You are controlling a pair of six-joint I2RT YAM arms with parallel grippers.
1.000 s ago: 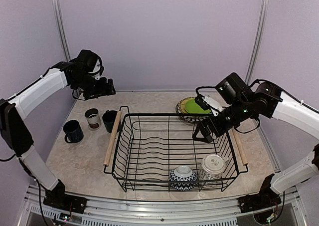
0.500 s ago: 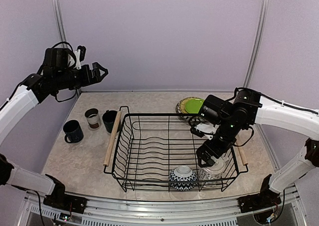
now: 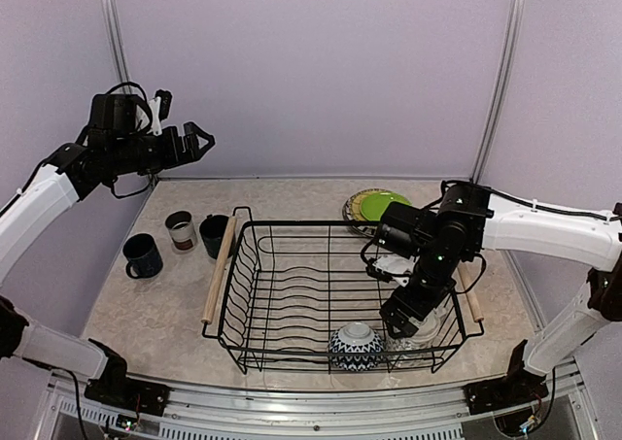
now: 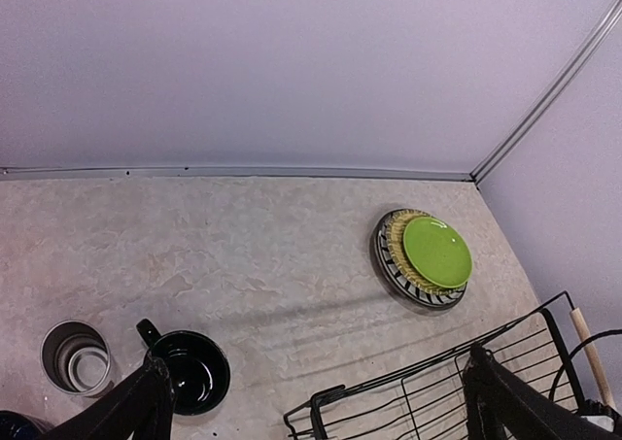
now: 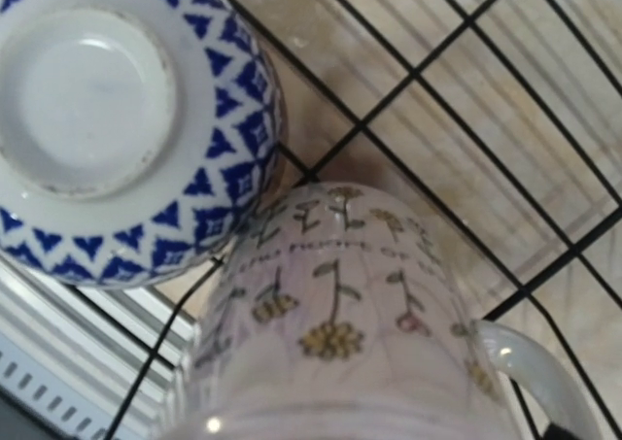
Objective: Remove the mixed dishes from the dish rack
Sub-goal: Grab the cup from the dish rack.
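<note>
Holding right gripper, jaws spread wide, just above cup beside bowl in near right corner of rack; holding left gripper equally wide, high over far left of table

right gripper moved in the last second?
Yes. The right gripper came down from the far right side of the dish rack, near the lime-green plate, to its near right corner, over the white patterned cup.

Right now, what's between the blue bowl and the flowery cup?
Nothing. In the right wrist view the bowl and cup sit right together, only dish rack wires beneath.
</note>
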